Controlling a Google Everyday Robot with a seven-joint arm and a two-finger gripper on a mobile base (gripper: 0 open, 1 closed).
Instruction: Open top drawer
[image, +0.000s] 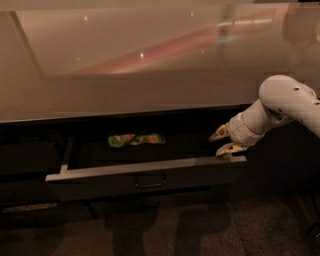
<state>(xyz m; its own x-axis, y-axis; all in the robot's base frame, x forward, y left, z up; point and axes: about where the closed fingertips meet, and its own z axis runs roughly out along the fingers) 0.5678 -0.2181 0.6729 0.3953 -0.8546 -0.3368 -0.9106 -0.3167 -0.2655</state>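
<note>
The top drawer (145, 176) is a wide dark grey drawer under the counter, pulled out so its grey interior shows. A small dark bar handle (150, 181) sits at the centre of its long flat front. My gripper (224, 141), on a white arm coming from the right, is at the drawer's right end, just above the top edge of the front. Its two yellowish fingers (229, 148) are spread apart and hold nothing. It is well to the right of the handle.
A green snack packet (136, 139) lies inside the drawer at the back. The glossy counter top (125, 70) overhangs the drawer. Darker cabinet fronts (27, 160) sit to the left, and the floor (165, 230) lies below.
</note>
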